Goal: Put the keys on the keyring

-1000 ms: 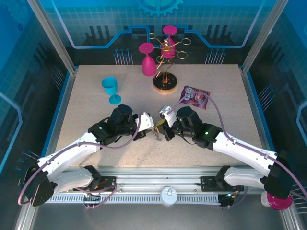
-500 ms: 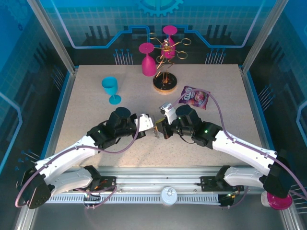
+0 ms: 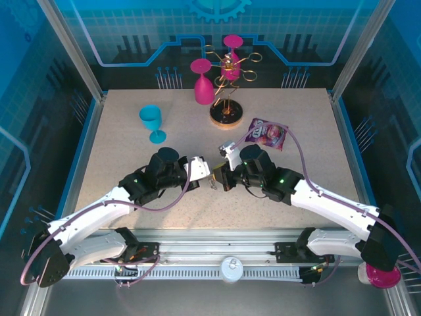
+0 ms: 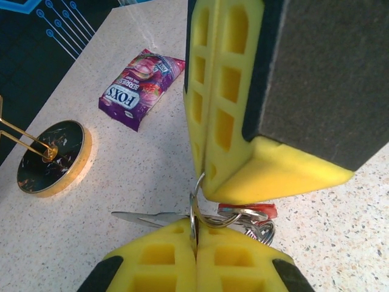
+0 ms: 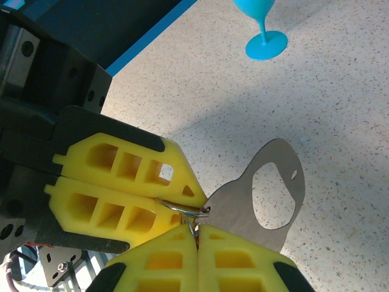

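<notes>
Steel ring (image 4: 192, 213) is gripped by the closed left claw (image 4: 196, 238) and closed right claw (image 5: 196, 236); a skewed tug could slip it, dropping the keys (image 4: 254, 210)

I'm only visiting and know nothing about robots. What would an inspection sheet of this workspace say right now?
Surface: speckled beige table, no spills seen.
Job's things: keyring and red key tag bunched together at the fingertips.
Clutter: blue cup, pink cup, gold rack carrying a second pink cup, snack packet.
Grippers: left gripper and right gripper meet tip to tip, each shut on the keyring's silver rings.
Cables: purple cables loop along both arms, none snagged on the clutter.
Surroundings: blue printed walls, metal frame.
</notes>
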